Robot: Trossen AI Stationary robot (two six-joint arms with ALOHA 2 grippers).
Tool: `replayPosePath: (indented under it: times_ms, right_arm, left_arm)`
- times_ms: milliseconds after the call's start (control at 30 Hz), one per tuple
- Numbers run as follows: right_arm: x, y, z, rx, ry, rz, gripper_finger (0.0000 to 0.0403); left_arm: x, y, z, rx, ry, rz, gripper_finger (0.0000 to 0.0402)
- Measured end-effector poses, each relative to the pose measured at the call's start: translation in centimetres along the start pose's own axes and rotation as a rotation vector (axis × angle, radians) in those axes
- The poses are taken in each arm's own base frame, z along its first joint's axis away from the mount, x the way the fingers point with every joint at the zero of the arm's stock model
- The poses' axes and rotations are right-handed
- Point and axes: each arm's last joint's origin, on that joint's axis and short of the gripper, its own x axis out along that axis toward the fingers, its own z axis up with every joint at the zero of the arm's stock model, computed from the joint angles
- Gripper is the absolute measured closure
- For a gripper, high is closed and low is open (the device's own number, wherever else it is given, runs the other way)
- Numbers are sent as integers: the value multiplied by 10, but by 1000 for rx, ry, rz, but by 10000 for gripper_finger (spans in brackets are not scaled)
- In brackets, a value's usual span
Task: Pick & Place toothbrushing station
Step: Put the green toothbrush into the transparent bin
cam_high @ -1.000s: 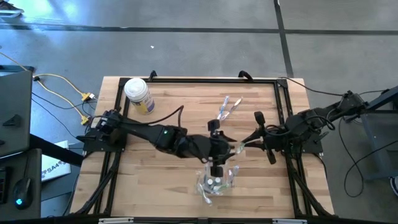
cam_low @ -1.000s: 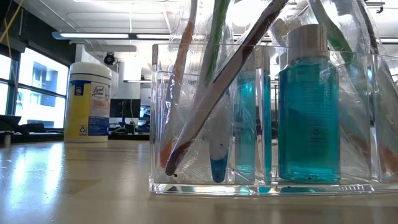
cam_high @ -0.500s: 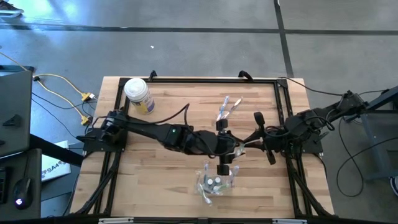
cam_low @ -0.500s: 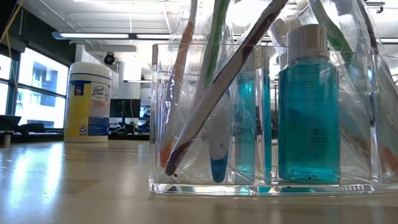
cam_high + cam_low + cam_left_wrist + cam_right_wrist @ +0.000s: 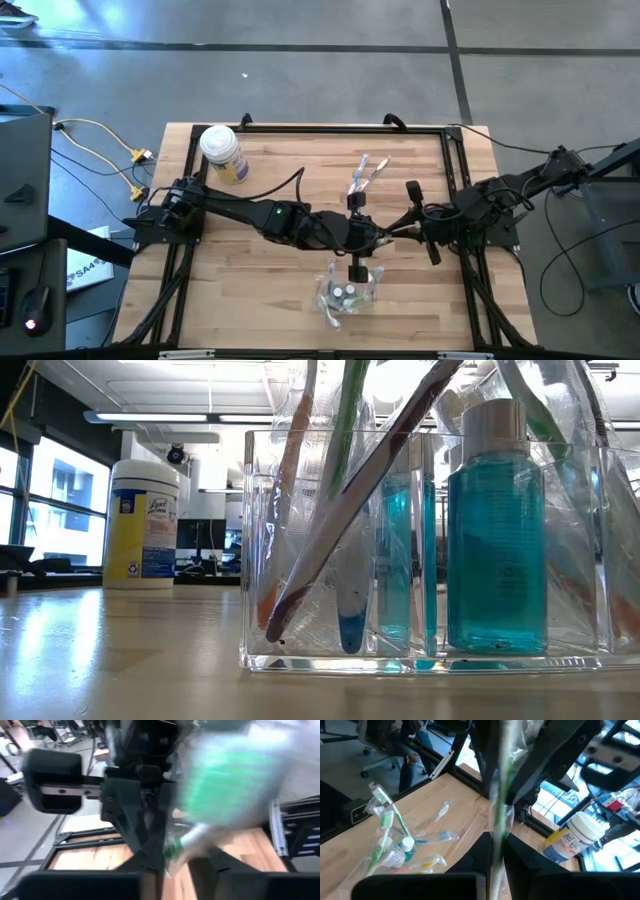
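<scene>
A green toothbrush in a clear wrapper (image 5: 384, 237) is held level above the table's middle, between my two grippers. My right gripper (image 5: 397, 234) comes from the right and is shut on it. My left gripper (image 5: 368, 238) comes from the left and closes on its other end. The brush also shows in the right wrist view (image 5: 501, 780) and, blurred, in the left wrist view (image 5: 220, 775). The clear holder (image 5: 345, 292) stands on its base near the front edge. It shows close up in the low view (image 5: 430, 540), with several toothbrushes and blue bottles standing in it. My left gripper's two fingers (image 5: 487, 775) converge on the wrapped brush's left end (image 5: 499, 804) and pinch it, coming level from the table's left. The brush is clear of the table. My right gripper pinches the wrapped brush (image 5: 496, 845) between its two fingers. It comes level from the table's right, along the brush, which runs on toward the left gripper, clear of the table.
A white-lidded jar with a yellow label (image 5: 222, 152) stands at the far left and shows behind the holder in the low view (image 5: 145, 525). A few loose wrapped toothbrushes (image 5: 365, 172) lie on the table behind the grippers. A dark frame (image 5: 300, 128) runs along the table's edges.
My left gripper has gone toward the table's right edge, up to the toothbrush held by my right gripper. My right gripper has stayed where it was. The holder has stayed in place.
</scene>
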Motion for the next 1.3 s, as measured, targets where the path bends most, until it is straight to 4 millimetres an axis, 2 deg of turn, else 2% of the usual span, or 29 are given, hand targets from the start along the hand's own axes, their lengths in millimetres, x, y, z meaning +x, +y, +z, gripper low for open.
replayPosePath:
  times_ms: [100, 267, 433, 533, 733, 867, 967, 1167, 1300]
  right_arm:
    - [0, 0, -1, 22, 7, -4, 375]
    - [0, -1, -1, 34, 25, -42, 362]
    - [0, -1, -1, 50, 28, -49, 332]
    - [0, -1, -1, 82, 22, -54, 303]
    - [0, -2, -2, 84, 40, -87, 216]
    - [-2, -3, -4, 78, 68, -114, 178]
    - [-6, -5, -3, 110, 73, -150, 163]
    - [-18, 0, -1, 161, 54, -137, 155]
    - [-25, 7, 3, 190, 22, -108, 155]
  left_arm:
    - [0, 0, 0, 19, 0, 7, 380]
    - [0, 1, 0, 13, 0, 12, 374]
    - [0, 1, 0, 5, 0, 12, 380]
    - [0, 1, 0, 5, -1, 3, 380]
    - [0, 0, -1, 8, 10, -4, 380]
    - [-4, -9, -2, 21, 30, 0, 380]
    - [-17, -24, 1, 36, 32, -5, 380]
    - [-57, -56, 15, 85, -6, 33, 380]
    - [-74, -75, 10, 58, 41, 59, 380]
